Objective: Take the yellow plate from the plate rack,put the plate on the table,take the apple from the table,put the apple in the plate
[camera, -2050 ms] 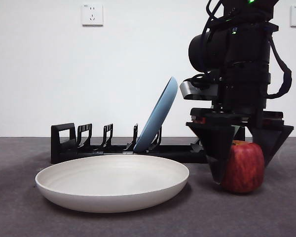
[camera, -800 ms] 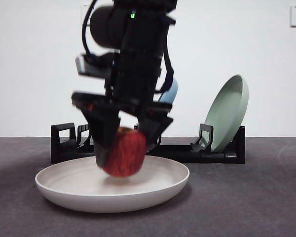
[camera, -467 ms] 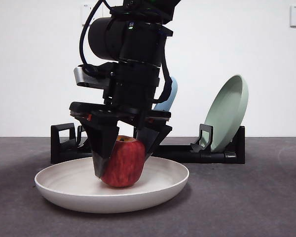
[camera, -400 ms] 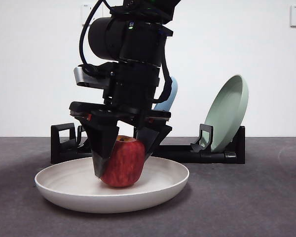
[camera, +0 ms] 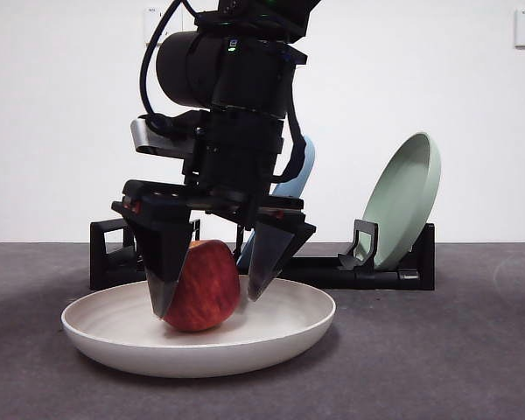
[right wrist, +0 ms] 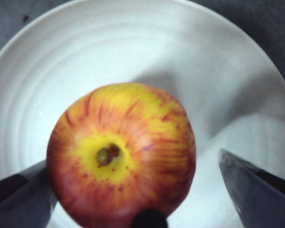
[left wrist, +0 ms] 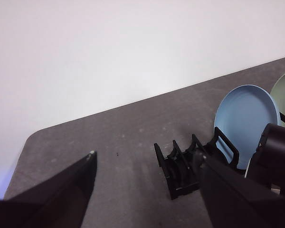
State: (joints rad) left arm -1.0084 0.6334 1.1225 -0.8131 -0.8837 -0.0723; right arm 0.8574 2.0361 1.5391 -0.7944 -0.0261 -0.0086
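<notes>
The apple [camera: 201, 286] rests in the middle of the yellow plate [camera: 114, 337], which lies flat on the table [camera: 437, 367] in front of the plate rack [camera: 109, 254]. My right gripper [camera: 206, 302] hangs straight over it, open, with a jaw on each side of the apple and a gap on the right side. In the right wrist view the apple [right wrist: 121, 154] shows stem up on the plate [right wrist: 204, 57], between the open jaws of the right gripper [right wrist: 132, 159]. My left gripper [left wrist: 144, 153] is open and empty, high above the table's left part.
A blue plate [camera: 297, 175] and a sage-green plate [camera: 407, 197] stand tilted in the rack. The left wrist view shows the rack [left wrist: 178, 166], the blue plate [left wrist: 244, 114] and the right arm [left wrist: 275, 152]. A white wall stands close behind.
The right gripper carried the apple over the plate, lowered it in, then opened its jaws and let go. The apple has tipped slightly to the left.
</notes>
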